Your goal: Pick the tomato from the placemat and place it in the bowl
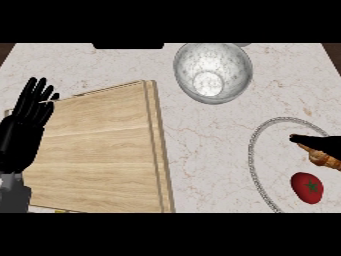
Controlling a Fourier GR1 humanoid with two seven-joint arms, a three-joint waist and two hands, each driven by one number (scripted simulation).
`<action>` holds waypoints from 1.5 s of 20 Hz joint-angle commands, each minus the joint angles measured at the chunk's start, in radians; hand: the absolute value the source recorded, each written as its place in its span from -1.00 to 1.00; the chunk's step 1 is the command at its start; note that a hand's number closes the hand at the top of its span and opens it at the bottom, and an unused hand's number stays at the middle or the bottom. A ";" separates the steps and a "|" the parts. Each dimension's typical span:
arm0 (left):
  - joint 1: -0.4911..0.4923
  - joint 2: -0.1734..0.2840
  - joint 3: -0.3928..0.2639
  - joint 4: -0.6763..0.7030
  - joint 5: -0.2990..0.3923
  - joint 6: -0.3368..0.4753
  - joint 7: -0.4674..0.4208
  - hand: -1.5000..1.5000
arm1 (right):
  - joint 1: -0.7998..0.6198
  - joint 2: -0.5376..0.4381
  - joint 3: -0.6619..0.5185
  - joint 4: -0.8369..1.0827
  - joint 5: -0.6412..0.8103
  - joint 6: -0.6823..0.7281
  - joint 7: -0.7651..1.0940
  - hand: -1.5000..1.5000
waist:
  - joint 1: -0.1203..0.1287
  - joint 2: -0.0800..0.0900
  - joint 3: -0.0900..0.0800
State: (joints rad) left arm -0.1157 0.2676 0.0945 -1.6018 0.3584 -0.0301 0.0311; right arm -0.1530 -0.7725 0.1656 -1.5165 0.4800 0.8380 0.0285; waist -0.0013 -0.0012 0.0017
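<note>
Near the right edge, one tomato (306, 187) lies on the round placemat (260, 165) beside one croissant (326, 160). One bowl (213, 73) stands far off. Right hand (328, 144) reaches over the mat, its grip unclear; left hand (21, 127) rests open.

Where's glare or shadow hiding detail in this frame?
Head view: bowl shows a bright highlight inside near its base; right hand reads as a near-black shape over the placemat, partly hiding the croissant; tomato is evenly lit and unobstructed.
</note>
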 commanded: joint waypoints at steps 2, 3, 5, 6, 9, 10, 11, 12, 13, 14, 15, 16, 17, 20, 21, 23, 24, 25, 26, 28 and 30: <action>-0.026 -0.013 0.017 0.036 -0.012 -0.020 0.013 0.00 | 0.022 0.023 -0.035 0.035 0.096 -0.038 -0.102 -1.00 | 0.001 0.001 -0.002; 0.040 -0.019 0.006 -0.049 -0.010 -0.014 0.014 0.00 | 0.036 0.111 0.023 -0.032 0.109 -0.066 0.005 -1.00 | 0.003 0.000 -0.002; -0.047 -0.043 0.003 0.054 -0.037 0.000 0.000 0.00 | 0.039 0.076 0.013 0.057 0.173 -0.100 -0.120 -1.00 | 0.000 0.002 -0.002; -0.056 -0.032 0.023 0.042 -0.014 -0.006 0.028 0.00 | 0.052 0.047 0.003 0.072 0.181 -0.081 -0.160 -1.00 | 0.001 0.002 -0.002; 0.011 -0.033 0.025 0.030 -0.029 -0.055 -0.024 0.00 | 0.054 0.032 -0.023 0.077 0.201 -0.047 -0.201 -1.00 | 0.002 0.001 -0.002; -0.042 -0.035 0.025 0.048 -0.049 -0.025 -0.008 0.00 | -0.003 0.097 0.017 0.146 0.250 -0.080 -0.168 -1.00 | 0.004 0.002 -0.001; -0.054 -0.012 0.049 0.024 -0.006 -0.043 0.049 0.00 | 0.013 0.136 0.023 0.103 0.259 -0.086 -0.121 -1.00 | 0.003 0.001 -0.002; -0.014 -0.012 0.054 0.030 -0.015 -0.071 0.012 0.00 | -0.025 0.114 0.001 0.138 0.263 -0.046 -0.155 -1.00 | 0.005 0.001 -0.002; 0.053 -0.031 0.050 -0.030 -0.014 -0.067 -0.005 0.00 | 0.029 0.086 -0.001 0.105 0.267 -0.051 -0.180 -1.00 | 0.004 0.001 -0.002; 0.007 -0.003 0.068 -0.060 -0.005 -0.043 0.084 0.00 | 0.055 0.109 -0.027 0.051 0.256 -0.028 -0.134 -1.00 | 0.002 0.000 -0.002; -0.022 -0.044 0.030 -0.016 -0.035 -0.030 0.051 0.00 | 0.039 0.136 0.011 0.081 0.293 -0.039 -0.129 -1.00 | 0.001 0.001 -0.002; 0.014 -0.053 0.021 -0.071 -0.032 -0.025 0.072 0.00 | 0.100 0.135 0.010 0.035 0.298 -0.061 -0.135 -1.00 | 0.000 0.000 -0.002; -0.037 -0.083 -0.005 -0.004 -0.078 0.002 0.023 0.00 | -0.025 0.183 0.046 0.195 0.329 -0.081 -0.154 -1.00 | 0.006 0.003 -0.001; -0.042 -0.039 0.057 0.075 -0.035 -0.079 -0.002 0.00 | -0.047 0.187 0.033 0.217 0.361 -0.050 -0.162 1.00 | 0.004 0.002 -0.002; -0.017 -0.054 0.044 -0.003 -0.040 -0.042 0.038 0.00 | -0.050 0.187 0.069 0.271 0.420 -0.157 -0.217 1.00 | 0.008 0.002 -0.001; -0.005 -0.046 0.048 -0.019 -0.023 -0.059 0.045 0.00 | -0.028 0.066 0.075 0.238 0.428 -0.174 -0.360 1.00 | 0.008 0.002 -0.001; -0.081 -0.021 0.077 0.066 -0.023 -0.061 0.038 0.00 | -0.026 0.128 0.139 0.254 0.481 -0.231 -0.332 1.00 | 0.006 0.004 -0.001; -0.030 -0.060 0.026 -0.016 -0.069 -0.020 0.051 0.00 | -0.067 0.174 0.144 0.264 0.485 -0.196 -0.296 1.00 | 0.010 0.002 -0.001; -0.026 -0.074 0.025 0.045 -0.078 -0.047 -0.013 0.00 | -0.014 0.162 0.124 0.191 0.475 -0.201 -0.305 1.00 | 0.002 0.001 -0.002; -0.051 -0.045 0.059 0.022 -0.041 -0.054 0.045 0.00 | -0.032 0.121 0.108 0.254 0.508 -0.258 -0.390 1.00 | 0.004 0.002 -0.001; -0.020 -0.107 0.009 -0.032 -0.107 0.019 0.033 0.00 | 0.001 0.152 0.109 0.129 0.498 -0.172 -0.316 1.00 | 0.001 0.000 -0.002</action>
State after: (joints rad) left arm -0.1506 0.2144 0.1439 -1.5889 0.3017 -0.0714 0.0618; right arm -0.1790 -0.6413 0.2569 -1.3365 0.9527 0.6497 -0.2852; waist 0.0018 -0.0048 -0.0044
